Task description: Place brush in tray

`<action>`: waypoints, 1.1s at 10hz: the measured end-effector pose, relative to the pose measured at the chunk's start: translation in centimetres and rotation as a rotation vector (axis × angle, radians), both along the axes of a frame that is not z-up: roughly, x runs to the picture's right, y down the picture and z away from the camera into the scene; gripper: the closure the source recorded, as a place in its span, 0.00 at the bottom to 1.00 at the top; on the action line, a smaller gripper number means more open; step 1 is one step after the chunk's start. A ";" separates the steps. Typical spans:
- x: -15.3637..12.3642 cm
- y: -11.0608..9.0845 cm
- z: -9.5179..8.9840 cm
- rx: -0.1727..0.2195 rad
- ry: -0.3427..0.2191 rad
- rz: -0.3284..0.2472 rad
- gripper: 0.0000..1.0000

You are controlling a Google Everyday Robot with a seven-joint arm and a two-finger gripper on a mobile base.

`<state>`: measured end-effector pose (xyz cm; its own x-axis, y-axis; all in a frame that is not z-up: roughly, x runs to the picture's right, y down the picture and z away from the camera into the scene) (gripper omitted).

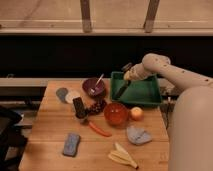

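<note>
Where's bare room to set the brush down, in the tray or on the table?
The hand is over the tray's back left, at the brush's upper end. The tray floor right of the brush is bare. On the table, the left side between black block and sponge is free. Crowded: purple bowl, grapes, orange bowl.

Setting: robot test lab, staged tabletop, not lived-in kitchen.
Evidence: wooden table [50, 125] with mixed props: purple bowl [93, 87], orange bowl [115, 114], carrot [98, 129], banana [123, 156], blue sponge [71, 144], green tray [145, 92].
White robot arm [175, 72] reaches over table.
Gripper [128, 76] above tray's left end; brush [121, 91] just below, slanting into tray.
</note>
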<state>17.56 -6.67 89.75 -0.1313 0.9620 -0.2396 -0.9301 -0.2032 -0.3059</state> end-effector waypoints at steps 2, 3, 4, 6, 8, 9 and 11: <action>1.0 0.2 1.2 -0.012 0.020 0.033 1.00; 0.9 0.2 1.4 -0.014 0.021 0.033 1.00; 0.8 0.0 1.7 -0.019 0.018 0.035 1.00; 0.6 0.0 2.4 -0.030 -0.001 0.038 0.99; 0.1 0.4 3.5 -0.053 -0.026 0.038 0.83; -0.1 0.7 4.1 -0.066 -0.040 0.045 0.72; -0.1 1.6 5.2 -0.089 -0.061 0.065 0.52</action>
